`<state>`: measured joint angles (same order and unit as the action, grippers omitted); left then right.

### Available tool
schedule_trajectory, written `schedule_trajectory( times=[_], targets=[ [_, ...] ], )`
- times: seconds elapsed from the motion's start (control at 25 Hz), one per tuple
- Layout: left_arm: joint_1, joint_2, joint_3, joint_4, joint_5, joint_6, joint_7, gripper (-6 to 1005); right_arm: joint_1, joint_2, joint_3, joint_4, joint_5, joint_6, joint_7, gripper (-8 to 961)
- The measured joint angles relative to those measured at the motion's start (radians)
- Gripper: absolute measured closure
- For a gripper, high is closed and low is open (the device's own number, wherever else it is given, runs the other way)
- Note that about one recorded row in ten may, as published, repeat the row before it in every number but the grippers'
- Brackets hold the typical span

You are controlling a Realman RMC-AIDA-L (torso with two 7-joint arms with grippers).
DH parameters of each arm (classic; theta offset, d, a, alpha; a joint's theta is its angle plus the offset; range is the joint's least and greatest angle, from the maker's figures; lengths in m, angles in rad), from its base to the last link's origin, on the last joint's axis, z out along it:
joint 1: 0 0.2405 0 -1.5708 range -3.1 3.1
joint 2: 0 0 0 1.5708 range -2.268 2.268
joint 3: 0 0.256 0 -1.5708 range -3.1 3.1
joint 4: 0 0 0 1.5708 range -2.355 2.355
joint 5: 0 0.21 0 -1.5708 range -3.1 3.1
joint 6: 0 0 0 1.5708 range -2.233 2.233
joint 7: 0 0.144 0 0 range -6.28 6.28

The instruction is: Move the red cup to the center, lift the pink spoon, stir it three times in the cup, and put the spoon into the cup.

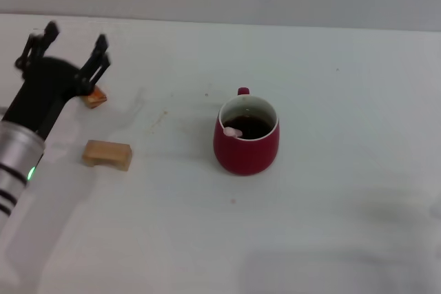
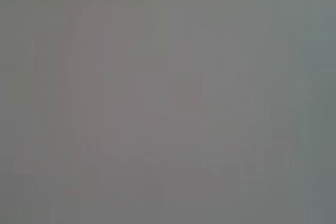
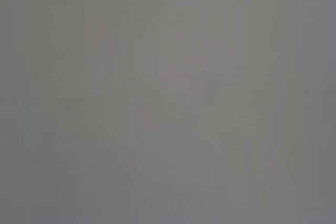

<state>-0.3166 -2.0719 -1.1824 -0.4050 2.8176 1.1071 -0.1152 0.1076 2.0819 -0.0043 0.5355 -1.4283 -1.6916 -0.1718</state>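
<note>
My left gripper [image 1: 69,43] hangs wide apart and empty over the far left of the white table [image 1: 344,170], above a small tan block [image 1: 95,97]. A second tan block [image 1: 107,154] lies nearer me. The red cup [image 1: 247,135] stands upright mid-table, the pink spoon [image 1: 233,131] resting inside against its rim. Both wrist views show only grey.

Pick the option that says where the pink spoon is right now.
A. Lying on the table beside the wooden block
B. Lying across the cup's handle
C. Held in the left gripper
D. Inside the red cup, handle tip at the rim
D. In the head view the pink spoon sits inside the red cup, its tip against the rim, while the left gripper stands open and empty, far to the left.
</note>
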Motion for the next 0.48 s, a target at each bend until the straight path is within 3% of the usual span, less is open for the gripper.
schedule_trajectory(
  times=[0.48],
  targets=[
    [0.014,-0.004,0.002,0.065,-0.02,-0.002,-0.015,170,0.003,0.0,-0.004,-0.012,-0.003,-0.078,-0.008,953]
  ],
)
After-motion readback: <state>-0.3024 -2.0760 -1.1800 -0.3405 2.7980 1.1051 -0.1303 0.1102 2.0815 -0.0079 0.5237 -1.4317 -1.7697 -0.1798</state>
